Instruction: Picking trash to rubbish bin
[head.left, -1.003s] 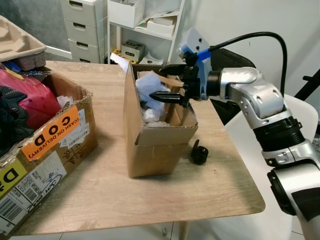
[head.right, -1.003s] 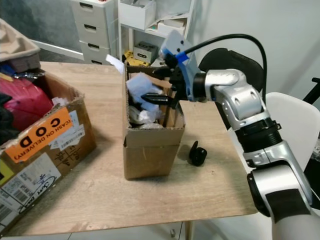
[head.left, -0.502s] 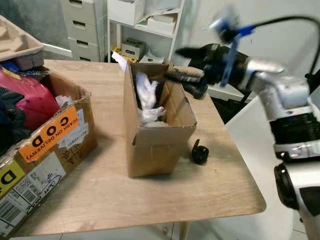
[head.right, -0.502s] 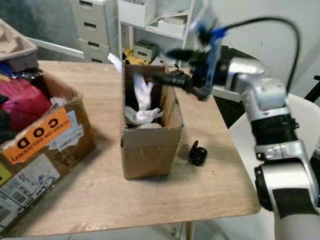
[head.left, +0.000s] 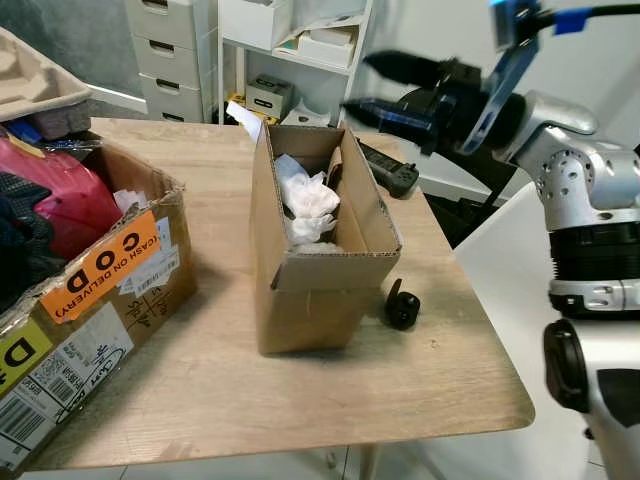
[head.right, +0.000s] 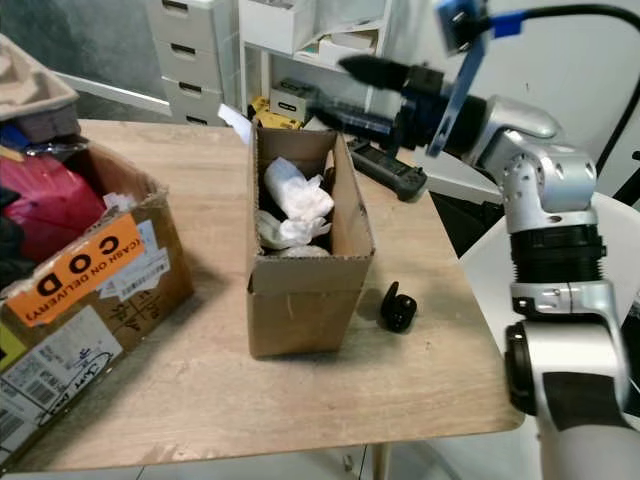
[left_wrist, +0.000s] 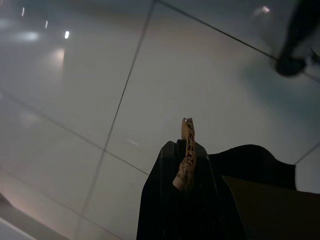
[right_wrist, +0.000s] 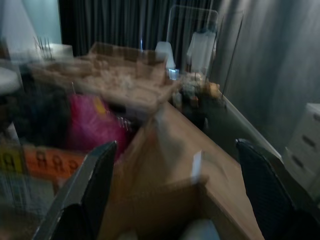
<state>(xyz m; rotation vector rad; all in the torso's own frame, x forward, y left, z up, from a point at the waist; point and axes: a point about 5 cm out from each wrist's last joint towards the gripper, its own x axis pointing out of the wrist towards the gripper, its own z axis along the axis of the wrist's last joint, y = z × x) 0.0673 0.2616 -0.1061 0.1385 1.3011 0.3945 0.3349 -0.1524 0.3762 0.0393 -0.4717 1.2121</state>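
A small open cardboard box (head.left: 320, 275) stands upright in the middle of the wooden table (head.left: 220, 390). Crumpled white paper trash (head.left: 308, 200) lies inside it. My right gripper (head.left: 386, 88) hovers above and behind the box's far right corner, open with nothing between its fingers. In the blurred right wrist view the right gripper (right_wrist: 176, 147) is spread wide over the box rim. A small black object (head.left: 402, 305) lies on the table just right of the box. My left gripper (left_wrist: 187, 127) hangs idle over a tiled floor, shut, with a thin tan strip along the seam of its fingers.
A large cardboard box (head.left: 95, 285) with an orange label holds a pink bag (head.left: 55, 205) at the left. A black handset-like device (head.left: 392, 172) lies behind the small box. The table's right edge is near a white chair (head.left: 500, 270). Drawers and shelves (head.left: 250, 40) stand behind.
My right gripper has risen out of the small box and pulled back to the right. The white paper stays inside the box.
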